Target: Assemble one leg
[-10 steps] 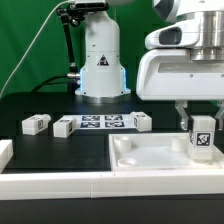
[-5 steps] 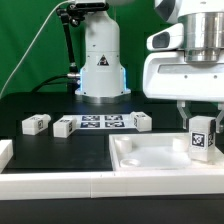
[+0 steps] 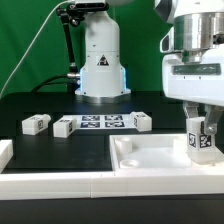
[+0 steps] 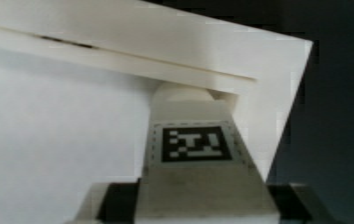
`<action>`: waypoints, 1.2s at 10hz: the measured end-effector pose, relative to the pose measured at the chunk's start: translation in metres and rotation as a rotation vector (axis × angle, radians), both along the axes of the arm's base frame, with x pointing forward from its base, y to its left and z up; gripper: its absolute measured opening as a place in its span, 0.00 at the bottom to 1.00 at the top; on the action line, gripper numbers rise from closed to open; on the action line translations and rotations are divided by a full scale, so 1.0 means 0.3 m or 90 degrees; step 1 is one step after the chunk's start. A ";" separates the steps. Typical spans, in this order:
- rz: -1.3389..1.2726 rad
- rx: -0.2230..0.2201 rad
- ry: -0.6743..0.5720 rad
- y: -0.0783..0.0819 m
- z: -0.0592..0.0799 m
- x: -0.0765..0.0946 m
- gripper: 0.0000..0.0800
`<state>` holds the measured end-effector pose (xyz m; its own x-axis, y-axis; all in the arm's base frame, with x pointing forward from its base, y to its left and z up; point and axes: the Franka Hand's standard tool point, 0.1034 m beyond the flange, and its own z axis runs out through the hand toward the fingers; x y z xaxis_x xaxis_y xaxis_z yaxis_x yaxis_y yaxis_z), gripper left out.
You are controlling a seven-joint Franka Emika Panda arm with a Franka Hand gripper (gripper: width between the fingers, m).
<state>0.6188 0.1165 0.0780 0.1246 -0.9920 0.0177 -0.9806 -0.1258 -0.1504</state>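
My gripper (image 3: 201, 127) is shut on a leg (image 3: 202, 140), a small white block with a black-and-white tag, held upright over the right near part of the large white tray (image 3: 150, 160). In the wrist view the leg (image 4: 195, 140) runs out from between my fingers (image 4: 117, 203) toward the tray's raised rim (image 4: 156, 65), its end close to the corner. Three more legs lie on the black table: one at the exterior view's left (image 3: 36, 124), one (image 3: 64, 127) and one (image 3: 141, 122) at the ends of the marker board.
The marker board (image 3: 103, 122) lies in front of the robot base (image 3: 102, 70). A white block (image 3: 5, 152) sits at the exterior view's left edge. A white border strip (image 3: 60, 185) runs along the front.
My gripper has turned about its vertical axis with the leg in it. The leg stays low over the tray.
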 end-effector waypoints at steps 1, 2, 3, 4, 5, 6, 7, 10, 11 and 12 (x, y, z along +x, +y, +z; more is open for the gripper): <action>-0.046 0.009 0.000 0.002 0.000 -0.001 0.36; -0.047 0.010 0.000 0.002 0.000 -0.001 0.36; -0.038 0.008 0.000 0.002 0.000 0.000 0.37; -0.004 0.003 -0.001 0.000 0.000 0.001 0.37; 0.032 -0.003 -0.005 -0.004 0.003 0.005 0.64; 0.103 -0.015 -0.004 -0.005 0.002 0.005 0.64; 0.189 -0.029 -0.004 0.003 0.002 0.003 0.78; 0.414 -0.069 -0.004 0.008 0.004 0.005 0.81; 0.506 -0.084 -0.004 0.005 0.004 0.006 0.81; 0.576 -0.096 -0.003 0.006 0.004 0.006 0.81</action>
